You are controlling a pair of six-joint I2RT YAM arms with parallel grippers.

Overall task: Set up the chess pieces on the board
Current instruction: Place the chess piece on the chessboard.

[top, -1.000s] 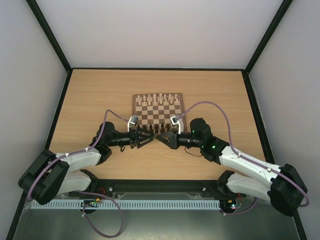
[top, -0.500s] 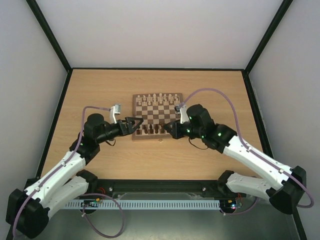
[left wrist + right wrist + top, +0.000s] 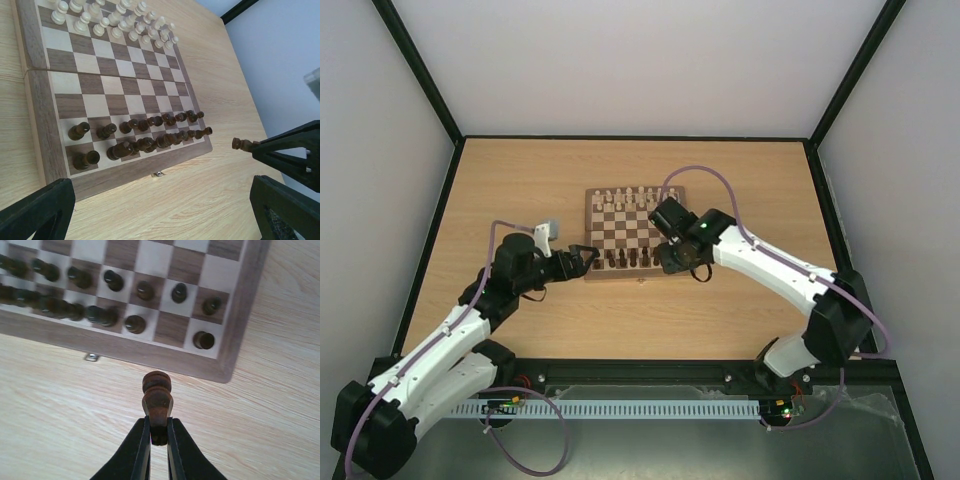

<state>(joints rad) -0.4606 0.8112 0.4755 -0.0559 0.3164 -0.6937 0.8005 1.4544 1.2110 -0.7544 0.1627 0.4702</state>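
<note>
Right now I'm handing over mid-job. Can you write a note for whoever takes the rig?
Left gripper: open, empty, by the board's near left corner.
Right gripper: shut on a dark piece, over the table off the near right corner.
Done: the other dark chess pieces stand in the two near rows.
To do: one near-row square is vacant, probably for the held piece.

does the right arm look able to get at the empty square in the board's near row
Probably yes: the right gripper, shut on a dark piece, hangs just off the near edge of the board, and the empty square lies right ahead. Only the neighbouring chessmen either side crowd it.
</note>
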